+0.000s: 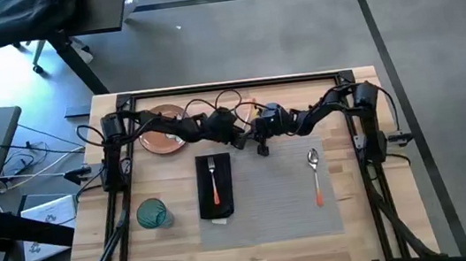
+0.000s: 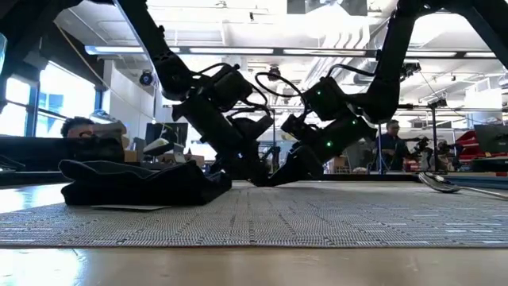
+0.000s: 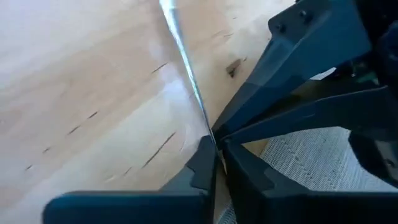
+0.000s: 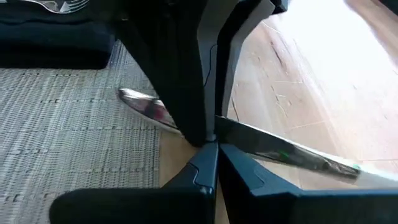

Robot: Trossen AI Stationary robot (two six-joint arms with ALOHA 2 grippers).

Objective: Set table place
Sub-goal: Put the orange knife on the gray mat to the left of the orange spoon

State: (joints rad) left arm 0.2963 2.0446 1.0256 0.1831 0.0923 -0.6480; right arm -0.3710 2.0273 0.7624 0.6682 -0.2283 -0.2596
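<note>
A silver knife (image 4: 280,149) lies low at the grey placemat's (image 1: 267,193) far edge, its tip (image 4: 127,96) over the mat and the rest over the wood table (image 1: 369,221). My left gripper (image 3: 216,155) and my right gripper (image 4: 212,152) meet on it (image 1: 256,138), both shut on the blade. The knife's handle shows just beyond the grippers. On the mat lie a black napkin (image 1: 215,186) with a fork (image 1: 213,177) on it, and a spoon (image 1: 315,172). A teal glass (image 1: 152,214) stands left of the mat, and the orange-brown plate (image 1: 161,137) lies at the far left, partly under my left arm. My left gripper pinches the knife's blade (image 3: 208,127) between its two fingertips, slanting down from the table's left. The blade shows edge-on and runs away from the fingers; whether it rests on the table I cannot tell. My right gripper pinches the same blade (image 4: 233,137) right beside the left fingers (image 4: 196,93), slanting down from the table's right. The fingers lie across the blade, which stays about level and low over the mat's far edge.
The two arms cross the table's far half and meet at its middle (image 2: 266,179). Cables loop above them (image 1: 220,101). The mat's middle, between napkin and spoon, is bare (image 1: 267,189). People and desks show in the room behind (image 2: 79,131).
</note>
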